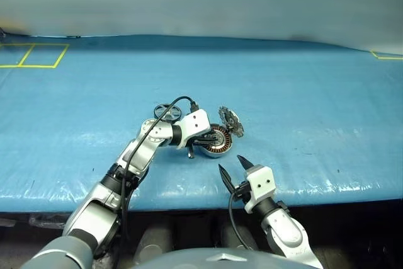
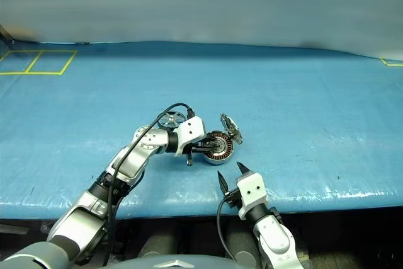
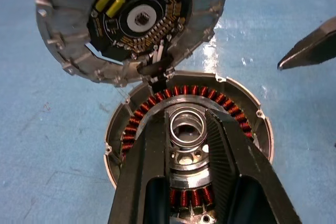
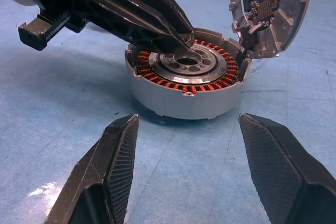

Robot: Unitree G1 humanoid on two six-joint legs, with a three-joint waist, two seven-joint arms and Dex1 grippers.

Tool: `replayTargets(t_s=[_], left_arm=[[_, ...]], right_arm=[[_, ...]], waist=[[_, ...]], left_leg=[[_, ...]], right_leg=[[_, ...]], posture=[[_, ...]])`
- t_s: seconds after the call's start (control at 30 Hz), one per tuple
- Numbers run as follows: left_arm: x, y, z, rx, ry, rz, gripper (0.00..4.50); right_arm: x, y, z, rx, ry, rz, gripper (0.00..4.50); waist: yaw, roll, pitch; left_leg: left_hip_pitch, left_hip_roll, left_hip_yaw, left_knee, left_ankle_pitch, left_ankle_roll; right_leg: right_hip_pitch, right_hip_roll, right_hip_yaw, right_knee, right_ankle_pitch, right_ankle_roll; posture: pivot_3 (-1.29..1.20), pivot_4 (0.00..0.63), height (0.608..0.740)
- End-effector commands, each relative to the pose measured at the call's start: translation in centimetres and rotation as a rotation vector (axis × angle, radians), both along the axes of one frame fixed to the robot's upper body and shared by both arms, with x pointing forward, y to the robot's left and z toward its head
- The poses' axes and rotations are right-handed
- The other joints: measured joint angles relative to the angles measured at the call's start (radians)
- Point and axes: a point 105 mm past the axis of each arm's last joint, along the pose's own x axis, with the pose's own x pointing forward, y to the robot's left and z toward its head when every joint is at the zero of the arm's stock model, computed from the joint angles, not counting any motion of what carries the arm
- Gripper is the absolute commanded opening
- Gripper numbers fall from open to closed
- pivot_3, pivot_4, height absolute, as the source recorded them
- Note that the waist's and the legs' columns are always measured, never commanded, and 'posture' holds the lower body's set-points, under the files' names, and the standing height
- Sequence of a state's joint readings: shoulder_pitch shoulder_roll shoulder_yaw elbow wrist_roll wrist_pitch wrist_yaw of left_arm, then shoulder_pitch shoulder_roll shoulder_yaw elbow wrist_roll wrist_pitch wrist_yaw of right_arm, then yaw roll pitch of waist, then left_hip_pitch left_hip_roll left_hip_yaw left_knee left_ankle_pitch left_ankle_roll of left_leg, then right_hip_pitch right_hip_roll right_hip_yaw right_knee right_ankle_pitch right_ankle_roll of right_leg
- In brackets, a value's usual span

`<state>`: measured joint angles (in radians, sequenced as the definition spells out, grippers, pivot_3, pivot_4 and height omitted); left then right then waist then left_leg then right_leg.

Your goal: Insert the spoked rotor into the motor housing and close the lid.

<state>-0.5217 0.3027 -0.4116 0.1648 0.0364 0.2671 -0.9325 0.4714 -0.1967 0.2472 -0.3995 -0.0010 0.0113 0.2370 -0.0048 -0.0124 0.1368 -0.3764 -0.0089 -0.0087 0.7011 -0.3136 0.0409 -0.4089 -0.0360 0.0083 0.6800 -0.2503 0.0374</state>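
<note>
A blue tarp [image 1: 302, 92] covers the whole work surface, with yellow tape lines [image 1: 38, 55] at its far left corner and a pale wall behind. The motor housing [image 1: 218, 140] sits near the tarp's near edge, its lid [image 1: 230, 120] standing open on the far right side. The spoked rotor [image 1: 166, 111] lies just left, beyond the left arm. The left gripper [image 3: 190, 129] pinches a small metal ring just over the housing's central hub. The right gripper [image 4: 186, 145] hangs spread before the housing.
</note>
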Motion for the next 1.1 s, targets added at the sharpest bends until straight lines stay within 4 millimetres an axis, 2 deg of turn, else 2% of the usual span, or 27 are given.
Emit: replayTargets(t_s=[0.03,0.43,0.5,0.57,0.67,0.77,0.87,0.93,1.03,1.1], left_arm=[[0.4,-0.8,0.6,-0.014,-0.042,-0.011,0.64],[0.5,-1.2,0.4,-0.006,-0.031,-0.029,0.64],[0.6,-1.1,0.3,-0.003,-0.032,-0.02,1.36],[0.8,-1.0,0.5,-0.012,-0.036,-0.01,1.88],[0.6,-1.1,1.6,-0.067,-0.038,-0.008,2.87],[-0.3,-1.0,2.8,-0.136,-0.011,-0.043,2.87],[-1.2,-0.5,3.9,-0.2,0.03,-0.064,2.21],[-1.8,0.3,4.3,-0.219,0.052,-0.061,1.49],[-2.7,2.1,3.4,-0.209,0.082,-0.009,0.49],[-3.2,3.2,2.4,-0.216,0.094,0.056,0.0]], right_arm=[[0.2,0.0,0.7,0.0,-0.037,-0.006,3.19],[0.3,-0.2,0.4,-0.029,-0.028,-0.015,3.19],[0.4,-0.2,0.4,-0.03,-0.028,-0.014,3.19],[0.4,-0.2,0.4,-0.031,-0.027,-0.014,3.19],[0.3,-0.3,0.3,-0.034,-0.023,-0.015,3.19],[0.2,-0.4,0.3,-0.037,-0.018,-0.016,3.19],[0.1,-0.4,0.4,-0.032,-0.013,-0.014,3.19],[0.1,-0.5,0.7,-0.016,-0.012,-0.015,3.19],[0.3,-0.5,1.8,0.049,-0.001,-0.017,2.61],[0.5,-0.3,2.6,0.039,0.012,-0.009,1.99]], waist=[[0.0,0.0,0.0],[-0.001,0.0,0.0],[-0.001,0.0,0.0],[-0.001,0.0,0.0],[0.0,0.0,0.0],[-0.001,0.0,0.0],[-0.003,0.0,0.0],[-0.006,0.001,0.0],[-0.008,0.002,0.001],[-0.007,0.003,0.002]], left_leg=[[0.0,0.0,0.0,0.0,0.0,0.0],[0.0,0.0,0.0,0.0,0.0,0.0],[0.0,0.0,0.0,0.0,0.0,0.0],[0.0,0.0,0.0,0.0,0.0,0.0],[0.0,0.0,0.0,0.0,0.0,0.0],[-0.001,0.0,0.0,0.0,0.0,0.0],[-0.001,0.0,0.0,-0.001,0.0,0.0],[-0.001,0.001,0.0,-0.001,0.0,0.0],[-0.001,0.001,0.0,-0.001,0.0,0.0],[0.0,0.002,0.0,-0.002,0.0,0.0]], right_leg=[[0.0,0.0,0.0,0.0,0.0,0.0],[0.0,0.0,0.0,0.0,0.0,0.0],[0.0,0.0,0.0,0.0,0.0,0.0],[0.0,0.0,0.0,0.0,0.0,0.0],[0.0,-0.001,0.0,0.0,0.0,0.0],[-0.001,-0.002,0.0,0.0,0.0,0.0],[-0.001,-0.002,0.0,-0.001,0.0,0.0],[-0.001,-0.002,0.0,-0.001,0.0,0.0],[-0.001,-0.002,0.0,-0.001,0.0,-0.001],[-0.001,-0.002,0.001,-0.001,0.0,-0.001]], posture=[[0.0,0.15,0.74],[0.0,0.15,0.74],[0.0,0.15,0.74],[0.0,0.15,0.74],[0.0,0.15,0.74],[0.0,0.15,0.74],[0.0,0.15,0.74],[0.0,0.15,0.74],[0.0,0.15,0.74],[0.0,0.15,0.74]])
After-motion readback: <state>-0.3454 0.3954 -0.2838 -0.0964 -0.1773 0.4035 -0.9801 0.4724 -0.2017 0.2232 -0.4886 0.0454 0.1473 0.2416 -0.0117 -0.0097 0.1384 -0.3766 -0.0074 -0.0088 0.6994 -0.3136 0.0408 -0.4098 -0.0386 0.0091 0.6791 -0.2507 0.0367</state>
